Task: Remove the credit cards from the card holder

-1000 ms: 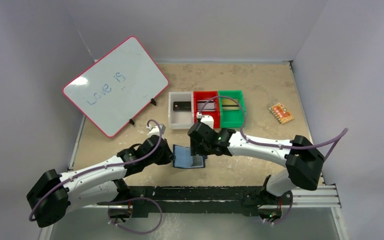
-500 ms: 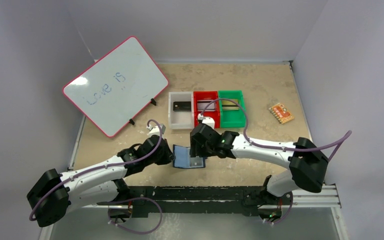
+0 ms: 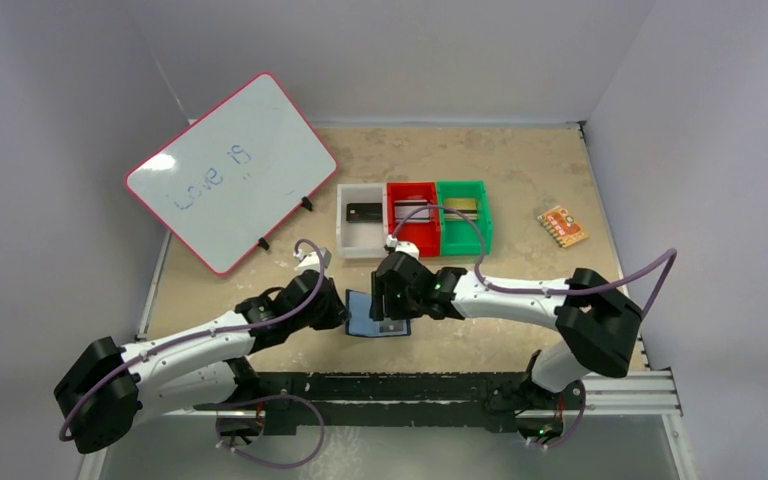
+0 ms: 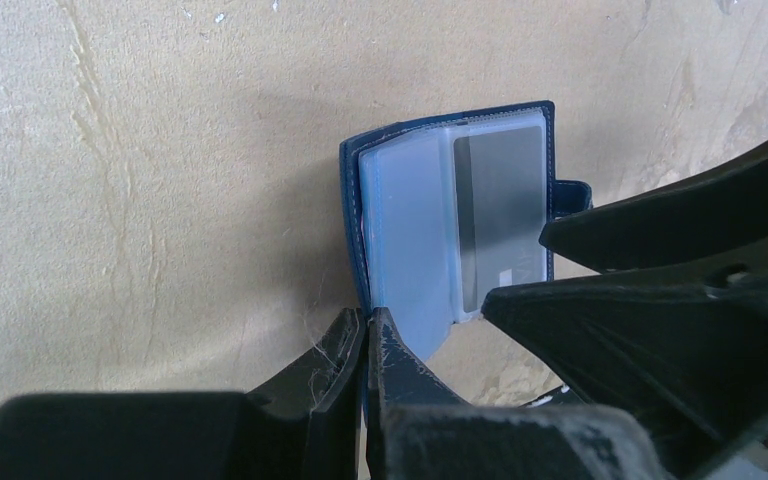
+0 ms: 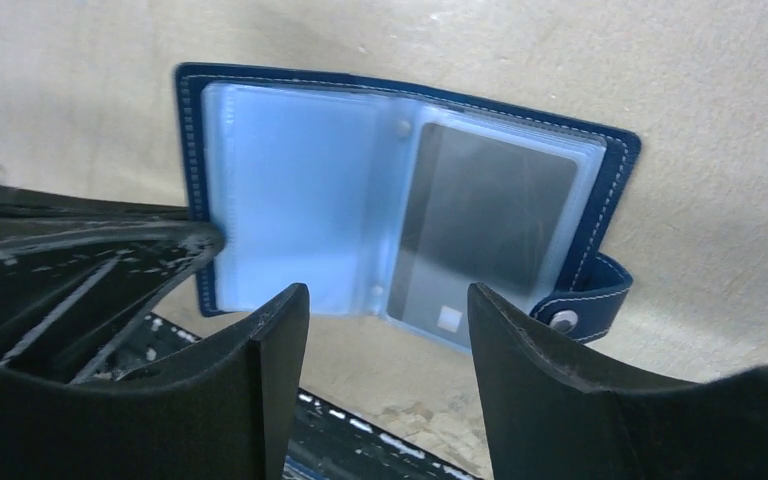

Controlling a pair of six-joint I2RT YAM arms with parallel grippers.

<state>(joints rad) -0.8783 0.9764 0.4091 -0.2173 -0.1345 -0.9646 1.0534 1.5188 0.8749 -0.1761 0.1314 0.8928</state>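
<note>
A beige tabletop (image 3: 520,170) walled in by plain grey panels carries everything here. The card holder (image 3: 365,315) (image 4: 430,230) (image 5: 300,200) lies open near the middle of the near edge, between the two arms, navy cover down and pale blue sleeves up. Its left half is tilted up off the surface. The left end effector (image 3: 335,310) (image 4: 365,330) is pinched fully closed on that half's near-left edge. The right end effector (image 3: 392,300) (image 5: 388,295) hangs over the holder with its jaws well apart, gripping nothing (whether a tip touches the plastic cannot be told). A dark card (image 5: 490,220) (image 4: 500,200) sits inside the right-hand sleeve, beside the snap tab (image 5: 580,300). Farther back stand a white bin (image 3: 345,238), a red bin (image 3: 415,240) and a green bin (image 3: 465,242) side by side. A whiteboard (image 3: 230,170) is at far left and an orange patterned piece (image 3: 562,226) at far right.
</note>
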